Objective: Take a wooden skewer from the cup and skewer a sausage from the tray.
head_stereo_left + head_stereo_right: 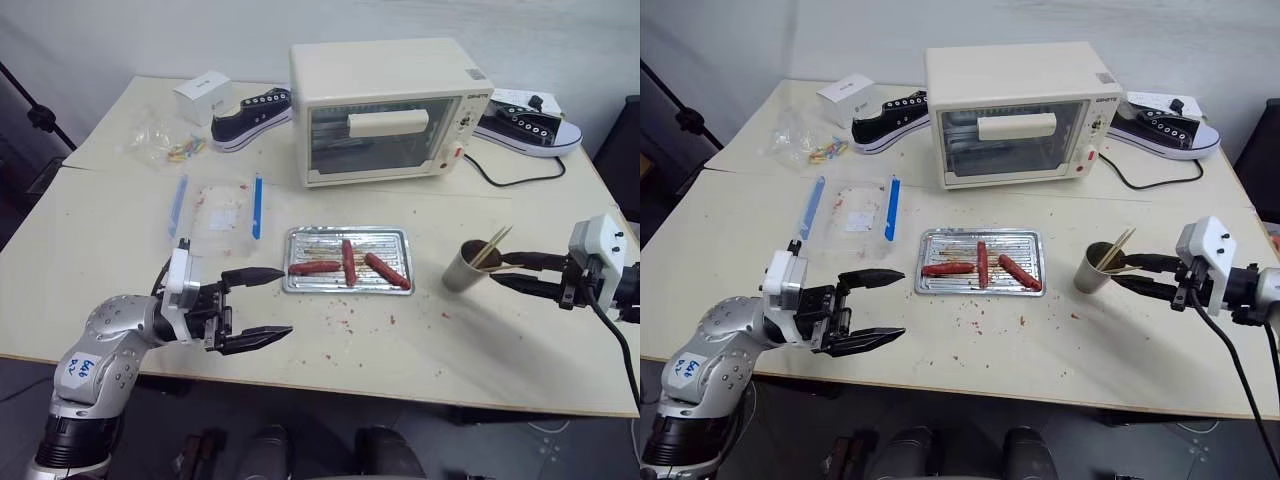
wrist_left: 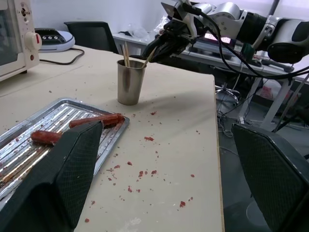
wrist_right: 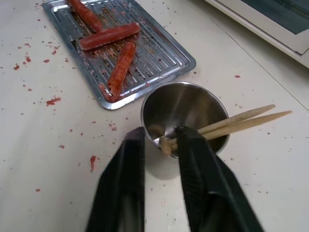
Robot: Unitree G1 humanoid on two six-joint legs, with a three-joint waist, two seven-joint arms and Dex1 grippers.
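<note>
Left eye view, left to right: left hand (image 1: pixel 254 307) sits lower left of frame, fingers spread wide, holding nothing, pointing toward the tray (image 1: pixel 348 283). Above it on the worktop (image 1: pixel 120 230) lies a clear plastic box with blue clips (image 1: pixel 218 208); further up, a bag of small coloured bits (image 1: pixel 165 140), a white carton (image 1: pixel 203 97) and a dark sneaker (image 1: pixel 250 117).

Centre frame: tray is flat on the worktop in front of the toaster oven (image 1: pixel 388 110), with three sausages (image 1: pixel 347 263) in it. Two lie roughly along the tray; one lies across it between them. Red crumbs (image 1: pixel 345 322) are scattered just below the tray.

Right of the tray: cup (image 1: pixel 467 266) upright, skewers (image 1: pixel 490 247) sticking out, leaning right. Right hand (image 1: pixel 505 270) is at the cup's right side. Right wrist view: one finger (image 3: pixel 200 179) over the rim at a skewer's upper end, other finger outside the wall, gap still between them. Can't tell if a skewer is actually pinched.

Second sneaker (image 1: pixel 528 125) upper right.
</note>
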